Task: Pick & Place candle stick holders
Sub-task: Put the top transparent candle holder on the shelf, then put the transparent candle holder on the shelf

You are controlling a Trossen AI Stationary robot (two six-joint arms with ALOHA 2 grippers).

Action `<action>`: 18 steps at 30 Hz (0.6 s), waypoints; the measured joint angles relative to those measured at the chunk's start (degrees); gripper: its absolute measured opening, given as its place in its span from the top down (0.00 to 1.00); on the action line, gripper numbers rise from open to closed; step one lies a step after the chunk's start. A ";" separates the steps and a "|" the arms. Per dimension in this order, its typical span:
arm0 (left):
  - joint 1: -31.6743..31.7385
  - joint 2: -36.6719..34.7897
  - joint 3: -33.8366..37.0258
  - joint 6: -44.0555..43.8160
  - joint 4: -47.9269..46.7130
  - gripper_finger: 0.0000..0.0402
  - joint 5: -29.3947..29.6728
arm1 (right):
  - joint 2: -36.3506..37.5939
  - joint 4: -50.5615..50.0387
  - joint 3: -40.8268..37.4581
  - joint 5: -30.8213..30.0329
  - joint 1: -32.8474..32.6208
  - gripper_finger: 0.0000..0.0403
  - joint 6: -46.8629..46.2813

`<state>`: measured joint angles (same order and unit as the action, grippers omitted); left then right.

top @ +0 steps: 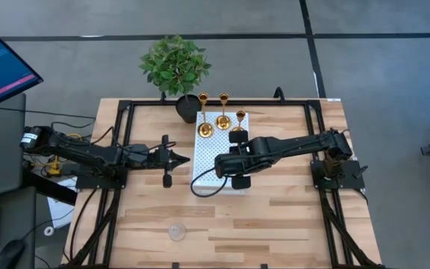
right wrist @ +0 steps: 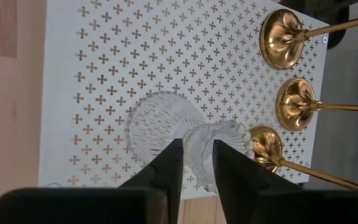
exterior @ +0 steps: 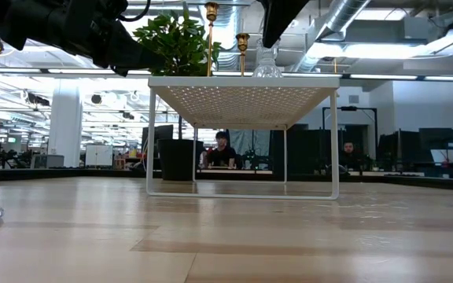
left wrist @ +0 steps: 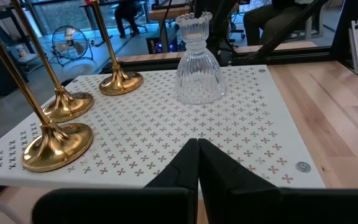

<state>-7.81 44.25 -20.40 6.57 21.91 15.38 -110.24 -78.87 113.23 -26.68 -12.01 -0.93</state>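
A squat clear glass holder [left wrist: 197,68] stands by its round base on the white perforated board [top: 206,168]. It also shows in the right wrist view [right wrist: 157,121] and the low view [exterior: 267,64]. My right gripper [right wrist: 197,155] hangs over it, pointing down. Its fingers are a little apart, with their tips just above the holder's scalloped rim. Three gold holders [left wrist: 58,146] [left wrist: 67,104] [left wrist: 121,83] stand on the board's far part. A second glass holder [top: 176,232] stands on the table near the near edge. My left gripper [top: 181,158] is shut and empty, left of the board.
The board is a raised shelf on thin white legs [exterior: 149,141]. A green plant in a black pot [top: 174,63] stands at the far edge beside the board. A black frame [top: 125,104] runs around the wooden table. People sit in the room beyond the table.
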 joint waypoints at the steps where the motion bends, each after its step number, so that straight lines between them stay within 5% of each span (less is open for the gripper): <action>1: 0.01 0.00 0.00 0.00 0.00 0.98 -0.02 | 0.00 0.00 0.00 -0.02 0.00 0.81 0.00; 18: 0.00 0.00 0.00 -0.01 0.00 0.98 -0.01 | 0.11 -2.27 4.94 -0.39 -1.70 0.81 0.04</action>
<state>-7.81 44.25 -20.40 6.56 21.91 15.37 -110.13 -81.14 118.17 -27.07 -13.71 -0.89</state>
